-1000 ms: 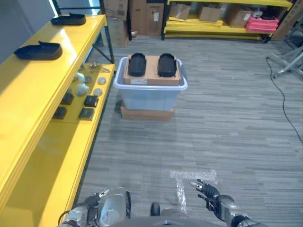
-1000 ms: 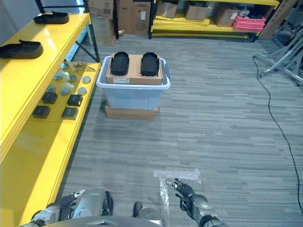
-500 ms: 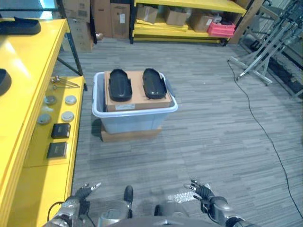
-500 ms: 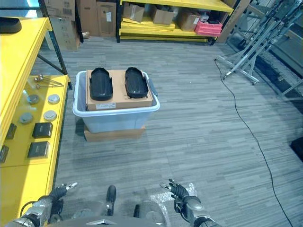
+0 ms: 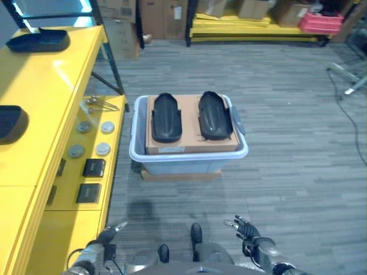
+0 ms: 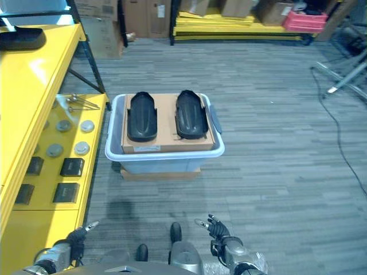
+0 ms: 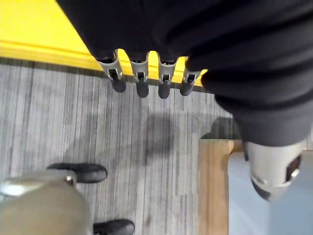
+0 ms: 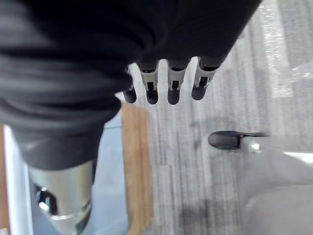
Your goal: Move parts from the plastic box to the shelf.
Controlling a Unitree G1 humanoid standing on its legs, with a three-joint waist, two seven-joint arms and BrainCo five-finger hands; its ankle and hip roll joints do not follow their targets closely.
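Observation:
A pale plastic box (image 5: 188,160) stands on the floor ahead, resting on a flat cardboard base. A brown carton (image 5: 192,142) fills it, and two black oval parts (image 5: 166,117) (image 5: 214,114) lie side by side on top. The yellow shelf (image 5: 40,86) runs along the left and bears two more black parts (image 5: 37,39) (image 5: 11,123). My left hand (image 5: 107,235) hangs low near the shelf's foot, fingers (image 7: 139,81) straight, holding nothing. My right hand (image 5: 248,232) hangs low on the other side, fingers (image 8: 168,83) straight and empty. Both are well short of the box.
The shelf's lower level (image 5: 92,149) carries round metal discs (image 5: 103,149), black square blocks (image 5: 93,167) and a metal tool (image 5: 102,103). Far racks (image 5: 258,26) hold cartons and a pink crate (image 5: 318,22). A metal stand (image 5: 352,80) is at the right.
The camera has swung and moved closer, so the box now sits centred and larger. Both hands stay low, open and empty.

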